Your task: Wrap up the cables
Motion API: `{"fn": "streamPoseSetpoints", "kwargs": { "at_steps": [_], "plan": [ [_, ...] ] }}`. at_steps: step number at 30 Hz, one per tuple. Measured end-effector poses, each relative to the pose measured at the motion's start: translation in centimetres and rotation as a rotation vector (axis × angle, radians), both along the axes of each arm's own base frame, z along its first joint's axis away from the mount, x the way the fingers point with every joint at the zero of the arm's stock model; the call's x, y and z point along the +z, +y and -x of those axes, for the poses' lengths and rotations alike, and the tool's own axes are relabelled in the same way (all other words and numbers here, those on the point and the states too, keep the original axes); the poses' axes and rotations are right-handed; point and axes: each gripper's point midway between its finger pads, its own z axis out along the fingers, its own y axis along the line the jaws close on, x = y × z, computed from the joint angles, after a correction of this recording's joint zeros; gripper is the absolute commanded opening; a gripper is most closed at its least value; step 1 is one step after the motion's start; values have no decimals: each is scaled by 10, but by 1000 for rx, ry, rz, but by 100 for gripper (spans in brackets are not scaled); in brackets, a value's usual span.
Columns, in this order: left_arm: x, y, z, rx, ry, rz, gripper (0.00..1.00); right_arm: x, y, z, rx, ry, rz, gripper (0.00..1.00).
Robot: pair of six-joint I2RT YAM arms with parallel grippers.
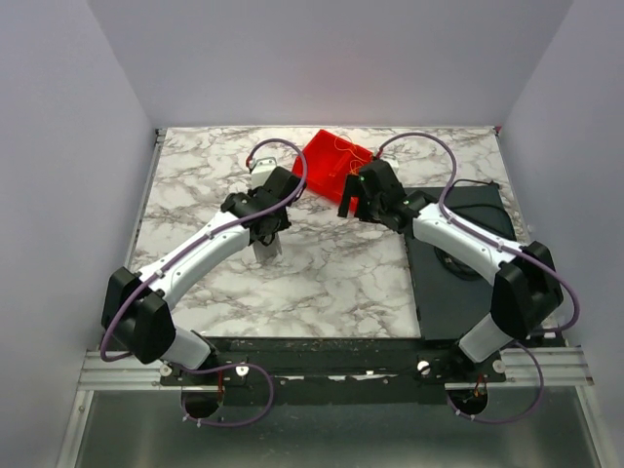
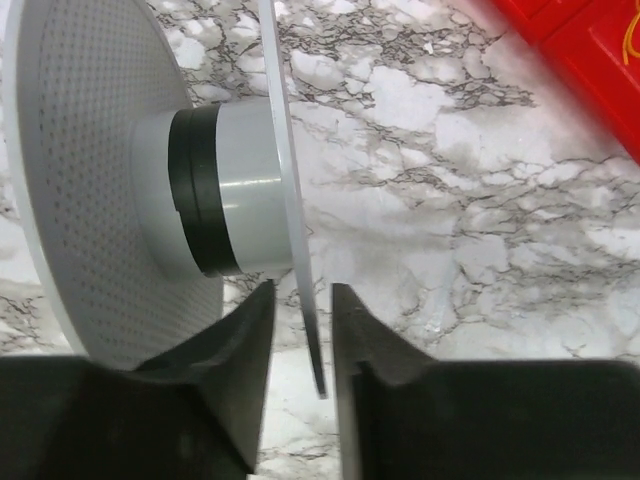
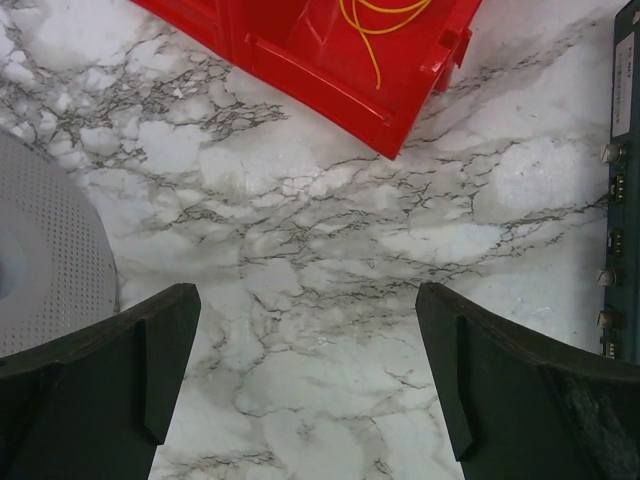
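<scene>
A: What's on the table [image 1: 331, 283]?

B: Big marble top. Red tray [image 1: 327, 166] sits at 12 o'clock, by the far edge.

A: And the white wheel thing?

B: That's a spool [image 2: 100, 150]. L claw [image 2: 302, 340] has a finger on each side of its thin rim. Looks slightly open around it.

A: R claw?

B: R claw [image 3: 310, 370] is spread wide w/ nothing in it, over bare marble. Tray's at its 12 o'clock, spool at its 9.

A: Where r the cables?

B: Cables [image 3: 375, 25] are thin and yellow, lying in the red tray. None on the spool yet.

A: So which step?

B: Early, I think: fetching a wire. Next, R claw must reach fwd to the tray, dip down and nip one skinny end, then bring it to the spool's middle. It's so thin it may slip.
</scene>
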Motion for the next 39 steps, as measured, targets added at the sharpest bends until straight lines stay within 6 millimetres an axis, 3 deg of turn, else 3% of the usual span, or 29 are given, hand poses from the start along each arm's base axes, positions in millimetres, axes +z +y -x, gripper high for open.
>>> {"fn": "streamPoseSetpoints", "kwargs": {
  "at_steps": [3,8,22,36,39],
  "plan": [
    [-5,1,2,2,8,-3,51,-6,2,0,1,15,0,100],
    [-12,3,7,-8,25,-16,57,-5,9,-8,2,15,-10,100],
    [19,3,11,-79,-40,10,62,19,35,-57,-9,-44,-41,100],
    [30,4,15,-138,-59,6,62,-6,14,-105,-92,-13,-16,99],
    [30,1,15,-152,-57,15,62,-10,5,-119,-117,-9,-15,96]
  ]
}}
